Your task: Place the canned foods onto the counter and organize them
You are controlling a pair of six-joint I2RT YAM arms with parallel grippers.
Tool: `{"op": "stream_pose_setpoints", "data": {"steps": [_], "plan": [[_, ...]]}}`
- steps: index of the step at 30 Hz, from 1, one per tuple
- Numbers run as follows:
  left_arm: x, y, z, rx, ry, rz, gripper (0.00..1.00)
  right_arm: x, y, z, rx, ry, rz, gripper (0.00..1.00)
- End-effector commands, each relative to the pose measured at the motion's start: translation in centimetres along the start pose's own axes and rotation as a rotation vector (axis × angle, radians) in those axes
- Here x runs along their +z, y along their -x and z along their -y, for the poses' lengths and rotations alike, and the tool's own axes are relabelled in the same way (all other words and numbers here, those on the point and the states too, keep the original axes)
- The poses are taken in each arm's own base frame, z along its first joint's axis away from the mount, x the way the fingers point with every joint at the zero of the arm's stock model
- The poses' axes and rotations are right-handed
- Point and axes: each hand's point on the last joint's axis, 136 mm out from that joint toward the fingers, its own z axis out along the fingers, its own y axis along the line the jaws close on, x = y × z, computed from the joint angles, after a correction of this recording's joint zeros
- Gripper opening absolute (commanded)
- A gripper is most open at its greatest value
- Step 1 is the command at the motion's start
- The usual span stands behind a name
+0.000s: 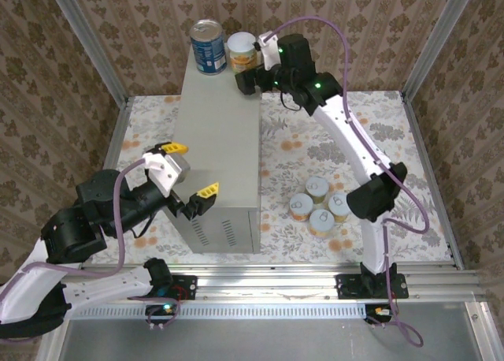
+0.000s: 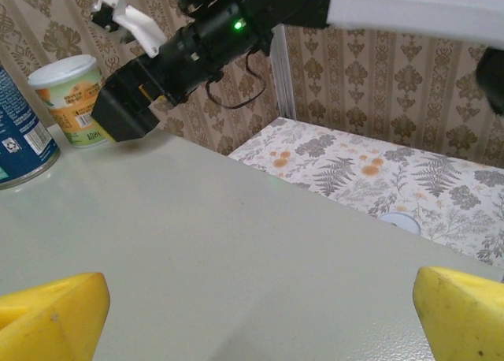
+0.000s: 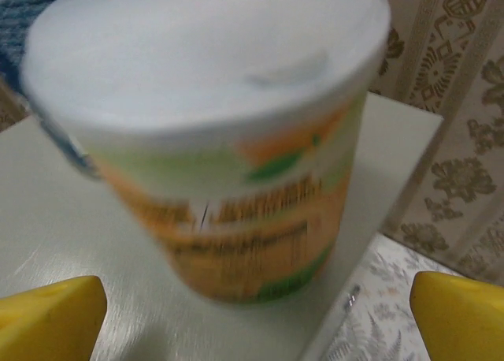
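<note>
Canned foods (image 1: 339, 207): 2 on top of the counter (image 1: 220, 140), 4 not. L gripper (image 1: 191, 170) hangs over the counter's near left edge, yellow fingers wide apart, nothing btwn them. At the far end stands the blue can (image 1: 208, 47), w/ an orange can (image 1: 242, 52) just beside it. R gripper (image 3: 256, 318) is at the orange can, fingers apart, not touching it. Right of the counter, 4 orange cans (image 1: 316, 190) sit bunched on the flowery floor (image 1: 394, 132).

Label print on the orange can (image 3: 252, 219) is blurred, unreadable.
</note>
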Motion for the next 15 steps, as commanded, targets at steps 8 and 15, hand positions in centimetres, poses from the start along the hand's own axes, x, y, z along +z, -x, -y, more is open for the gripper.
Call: {"op": "stream_pose_setpoints", "data": {"steps": [8,15], "plan": [[1.6,1.2,0.2,-0.039,-0.011,-0.038,1.0,-12.3,-1.4,-0.5,-0.004,-0.027,0.012,1.0],[3.6,1.9,0.8,-0.031,-0.029,-0.056,1.0,-20.4,-8.5,0.3,0.072,-0.117,-0.079,1.0]]}}
